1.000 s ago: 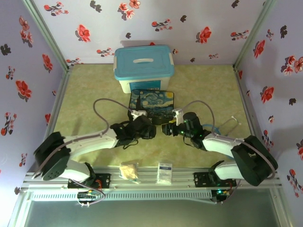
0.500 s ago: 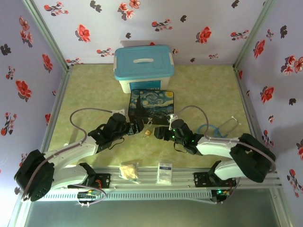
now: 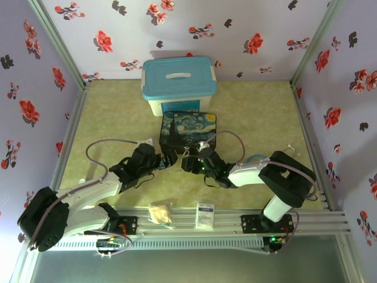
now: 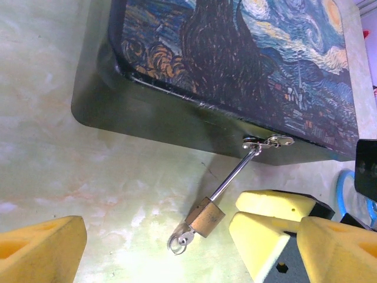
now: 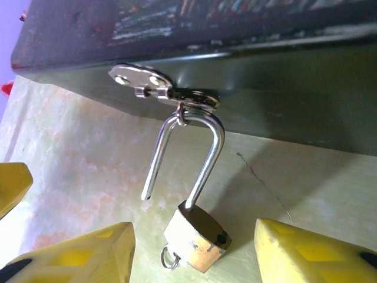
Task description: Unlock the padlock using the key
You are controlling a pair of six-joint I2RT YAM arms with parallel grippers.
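The small brass padlock [image 5: 197, 236] hangs from the hasp [image 5: 154, 88] on the front of the Starry-Night tin [image 3: 189, 131], its body resting on the table. Its silver shackle [image 5: 207, 150] is sprung, one leg end free of the body. The key [image 4: 181, 240] sticks out of the padlock's [image 4: 205, 217] underside with a small ring on it. My right gripper [image 5: 194, 259] is open, one yellow finger on each side of the padlock body, touching neither. My left gripper [image 4: 188, 259] is open wide just left of the lock, holding nothing. From above, both grippers [image 3: 171, 158] [image 3: 188, 162] face each other at the tin's front.
A white bin with a blue lid [image 3: 178, 82] stands behind the tin. A blue cable loop [image 3: 259, 159] lies just behind my right arm. Two small packets [image 3: 160, 212] [image 3: 205, 215] sit on the near rail. The flowered walls close in both sides.
My left gripper drew back left from the centre, uncovering the padlock, and opened wider. My right gripper slid left over the padlock and its jaws narrowed a little.
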